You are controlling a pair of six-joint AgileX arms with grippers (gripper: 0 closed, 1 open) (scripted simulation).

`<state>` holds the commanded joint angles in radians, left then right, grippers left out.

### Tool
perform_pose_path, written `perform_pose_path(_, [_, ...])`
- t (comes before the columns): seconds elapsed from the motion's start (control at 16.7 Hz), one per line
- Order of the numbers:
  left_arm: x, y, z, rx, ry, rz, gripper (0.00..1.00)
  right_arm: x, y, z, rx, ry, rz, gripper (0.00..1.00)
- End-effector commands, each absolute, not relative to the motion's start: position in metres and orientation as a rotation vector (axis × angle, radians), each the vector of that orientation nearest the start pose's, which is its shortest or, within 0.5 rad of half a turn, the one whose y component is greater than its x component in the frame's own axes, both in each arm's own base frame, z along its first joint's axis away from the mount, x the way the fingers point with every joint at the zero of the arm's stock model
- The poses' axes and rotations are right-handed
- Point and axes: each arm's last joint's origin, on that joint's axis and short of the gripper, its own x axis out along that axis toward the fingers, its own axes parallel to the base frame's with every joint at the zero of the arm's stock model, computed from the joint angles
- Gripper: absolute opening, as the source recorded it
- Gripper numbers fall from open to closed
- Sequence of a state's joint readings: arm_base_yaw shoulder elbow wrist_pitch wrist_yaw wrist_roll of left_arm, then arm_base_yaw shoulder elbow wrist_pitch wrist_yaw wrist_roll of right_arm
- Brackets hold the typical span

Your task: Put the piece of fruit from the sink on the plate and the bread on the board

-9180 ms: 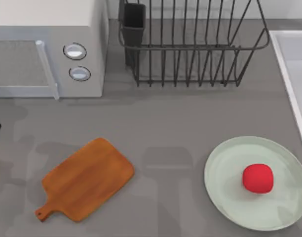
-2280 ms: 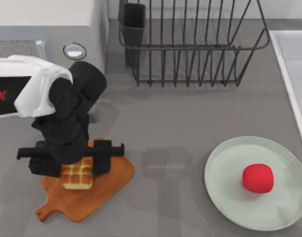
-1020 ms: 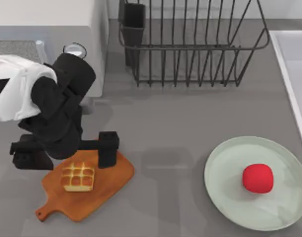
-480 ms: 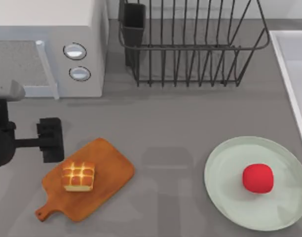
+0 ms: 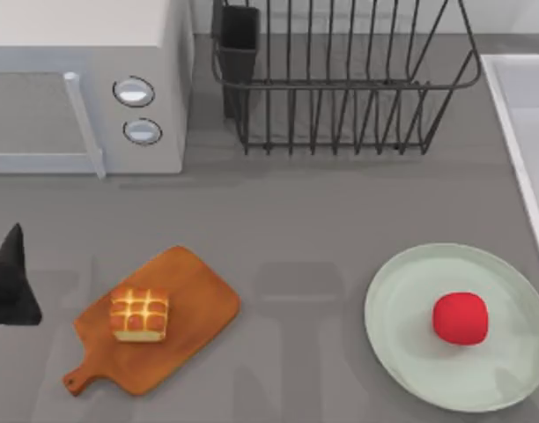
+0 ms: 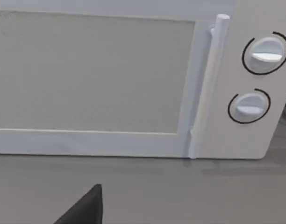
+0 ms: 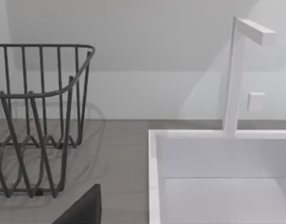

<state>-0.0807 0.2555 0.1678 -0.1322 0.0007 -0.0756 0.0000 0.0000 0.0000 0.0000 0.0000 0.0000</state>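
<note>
**Bread on the board, fruit on the plate, arms drawn aside**

Top view: a dark part of the left arm point(image 5: 10, 286) pokes in at the worktop's left edge, cut off by the frame; whether the left hand is open or closed cannot be told. The bread point(image 5: 139, 315) sits on the board point(image 5: 190, 313), toward its handle end, near the worktop's front left corner, with nothing touching it. The piece of fruit point(image 5: 461, 318) lies in the plate point(image 5: 402, 304), right of its middle, near the front right corner. The sink point(image 5: 516, 115) runs along the right edge, only its rim and a strip of basin in frame. At the back stand a microwave point(image 5: 84, 88) on the left and a wire dish rack point(image 5: 340, 79) in the middle, holding a dark cup point(image 5: 239, 40) at its left end.

Left wrist view: the microwave's door, handle and two dials face the camera; a dark wedge at the lower edge is too cropped to identify.

Right wrist view: the sink basin appears empty in the part shown, with a white tap point(image 7: 236, 70) at its back rim and the rack beside it; the right hand's state cannot be told
</note>
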Motion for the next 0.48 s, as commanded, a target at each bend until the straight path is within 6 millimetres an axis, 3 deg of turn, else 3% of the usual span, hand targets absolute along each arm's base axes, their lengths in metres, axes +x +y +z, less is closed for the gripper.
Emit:
perform_pose_path(0.24, [0.107, -0.003, 0.165, -0.015, 0.043, -0.017, 1.00, 0.106, -0.001, 0.160, 0.000, 0.000, 0.000, 1.00])
perform_pose_path(0.48, [0.106, -0.001, 0.160, 0.000, 0.000, 0.000, 1.00, 0.106, -0.001, 0.160, 0.000, 0.000, 0.000, 1.00])
